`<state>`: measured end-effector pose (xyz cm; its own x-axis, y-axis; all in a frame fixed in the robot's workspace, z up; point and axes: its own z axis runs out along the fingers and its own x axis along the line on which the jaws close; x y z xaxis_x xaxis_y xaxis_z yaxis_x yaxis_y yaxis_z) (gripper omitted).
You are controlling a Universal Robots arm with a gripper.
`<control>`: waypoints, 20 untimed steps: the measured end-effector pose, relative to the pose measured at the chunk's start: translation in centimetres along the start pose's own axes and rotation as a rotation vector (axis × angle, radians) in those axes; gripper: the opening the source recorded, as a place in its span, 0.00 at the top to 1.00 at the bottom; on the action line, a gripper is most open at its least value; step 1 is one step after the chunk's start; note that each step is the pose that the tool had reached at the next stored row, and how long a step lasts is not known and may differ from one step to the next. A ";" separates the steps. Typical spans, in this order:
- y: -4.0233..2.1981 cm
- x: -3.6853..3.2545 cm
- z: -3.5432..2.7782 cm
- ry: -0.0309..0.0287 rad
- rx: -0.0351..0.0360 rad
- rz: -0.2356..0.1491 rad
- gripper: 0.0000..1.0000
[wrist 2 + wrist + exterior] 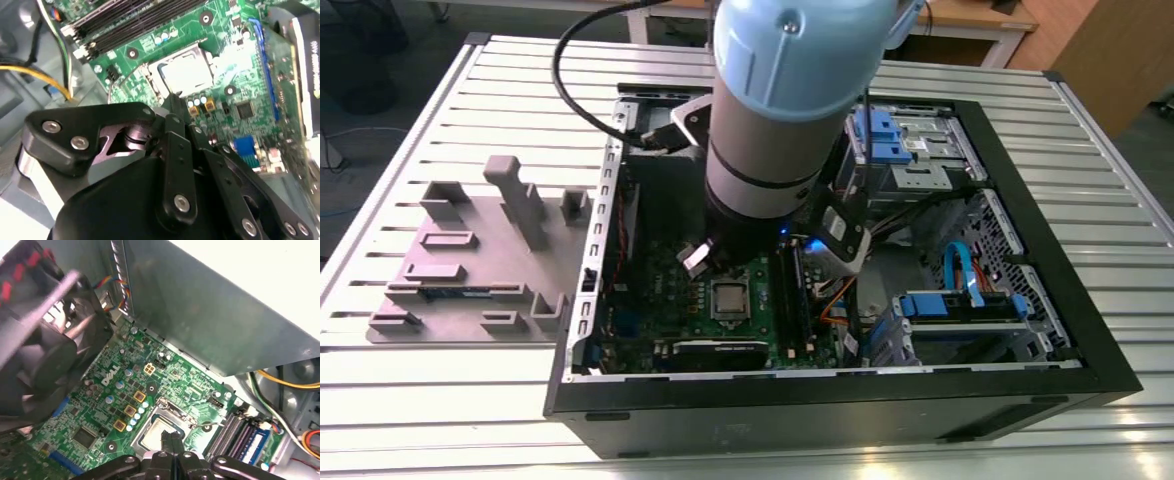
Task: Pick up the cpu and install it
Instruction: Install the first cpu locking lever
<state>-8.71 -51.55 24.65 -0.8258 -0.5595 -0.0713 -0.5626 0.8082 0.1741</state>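
The cpu lies in the socket near the middle of the board; the gripper hangs just above it, jaws clenched and empty

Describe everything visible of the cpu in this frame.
The cpu, a small flat square chip with a pale silver metal top, lies flat in the metal-framed socket on the green circuit board inside the open black computer case. It also shows at and. The black gripper hovers just over it; contact cannot be judged.
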 end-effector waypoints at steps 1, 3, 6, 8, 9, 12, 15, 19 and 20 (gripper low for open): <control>0.05 -0.02 -0.31 0.0000 -0.0001 0.000 0.89; 0.13 -0.05 -0.71 0.0001 0.0000 0.000 0.89; 0.13 -0.05 -0.71 -0.0003 -0.0002 0.000 0.89; 0.13 -0.05 -0.73 0.0000 -0.0001 0.000 0.89; 0.14 -0.06 -0.77 0.0002 0.0001 0.000 0.89; 0.28 -0.13 -1.57 -0.0009 -0.0013 0.000 0.89; 0.44 -0.20 -2.49 -0.0010 -0.0014 0.000 0.89; 0.51 -0.29 -2.48 -0.0009 -0.0014 0.000 0.89; 0.55 -0.36 -2.46 -0.0011 -0.0016 0.000 0.89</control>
<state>-8.62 -51.36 27.19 -0.8257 -0.5594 -0.0723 -0.5627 0.8078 0.1756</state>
